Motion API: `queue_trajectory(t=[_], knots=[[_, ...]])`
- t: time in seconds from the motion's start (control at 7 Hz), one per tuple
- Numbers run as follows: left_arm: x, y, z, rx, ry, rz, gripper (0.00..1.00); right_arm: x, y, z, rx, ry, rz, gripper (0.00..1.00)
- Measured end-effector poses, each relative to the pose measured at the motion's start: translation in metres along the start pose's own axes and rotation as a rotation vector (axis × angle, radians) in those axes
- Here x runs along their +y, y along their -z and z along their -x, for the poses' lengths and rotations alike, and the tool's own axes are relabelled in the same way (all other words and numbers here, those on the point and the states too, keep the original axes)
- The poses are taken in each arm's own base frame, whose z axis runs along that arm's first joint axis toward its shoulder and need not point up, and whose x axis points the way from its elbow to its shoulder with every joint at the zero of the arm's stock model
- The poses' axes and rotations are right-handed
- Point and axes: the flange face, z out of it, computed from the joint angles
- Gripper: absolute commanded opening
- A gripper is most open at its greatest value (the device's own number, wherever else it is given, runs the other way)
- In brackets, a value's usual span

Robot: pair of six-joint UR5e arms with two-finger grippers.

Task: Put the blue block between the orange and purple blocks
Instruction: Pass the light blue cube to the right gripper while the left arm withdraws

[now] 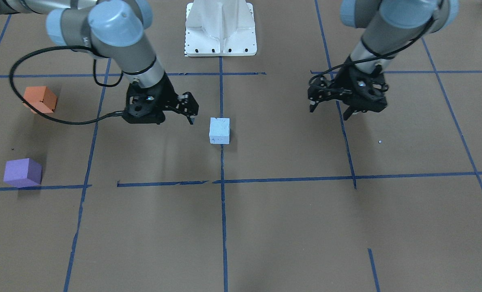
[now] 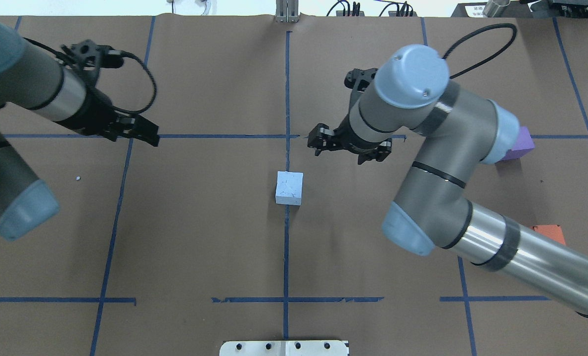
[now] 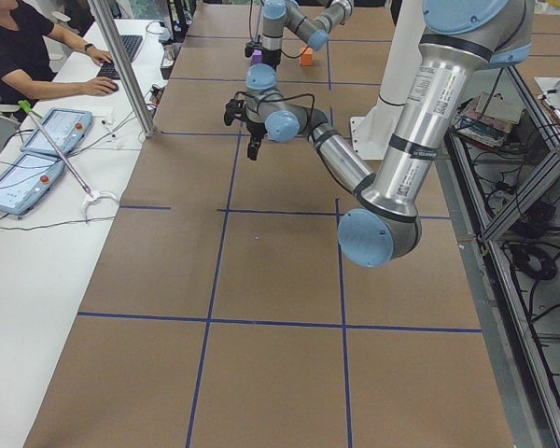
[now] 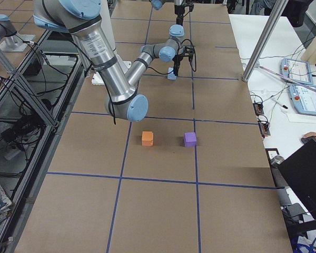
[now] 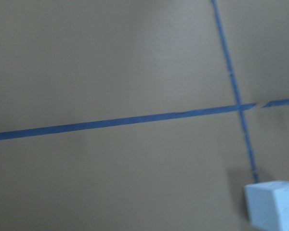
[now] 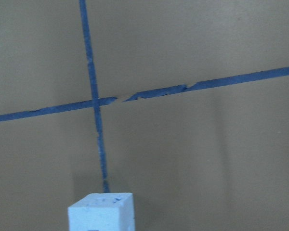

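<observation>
Two empty grippers, fingers spread wide: right gripper (image 2: 348,151) near blue block (image 1: 219,130), left gripper (image 1: 329,112) farther off; orange block (image 1: 40,99) and purple block (image 1: 22,172) well apart from both.

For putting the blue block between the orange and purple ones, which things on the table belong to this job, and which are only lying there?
Belong to the job:
- blue block
- orange block
- purple block

Only lying there:
- white base plate
- small white speck
- blue tape lines
</observation>
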Motion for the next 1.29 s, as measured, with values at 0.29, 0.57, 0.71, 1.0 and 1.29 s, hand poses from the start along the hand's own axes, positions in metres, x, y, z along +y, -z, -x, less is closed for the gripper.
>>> queue_trajectory(t=[0.29, 0.57, 0.71, 1.0, 1.29], knots=[[0.013, 0.015, 0.037, 0.001, -0.015, 0.02, 1.0, 0.01, -0.035, 0.062, 0.051, -0.005, 0.024, 1.0], [0.016, 0.017, 0.042, -0.002, -0.015, 0.02, 1.0, 0.02, -0.065, 0.084, 0.119, 0.029, 0.036, 1.0], [0.016, 0.017, 0.042, -0.002, -0.014, 0.019, 1.0, 0.023, -0.078, 0.083, 0.146, 0.057, 0.04, 1.0], [0.016, 0.019, 0.041, -0.001, -0.012, 0.017, 1.0, 0.034, -0.105, 0.076, 0.19, 0.111, 0.054, 0.69], [0.016, 0.02, 0.04, 0.001, -0.011, 0.015, 1.0, 0.042, -0.116, 0.072, 0.201, 0.126, 0.063, 0.04]])
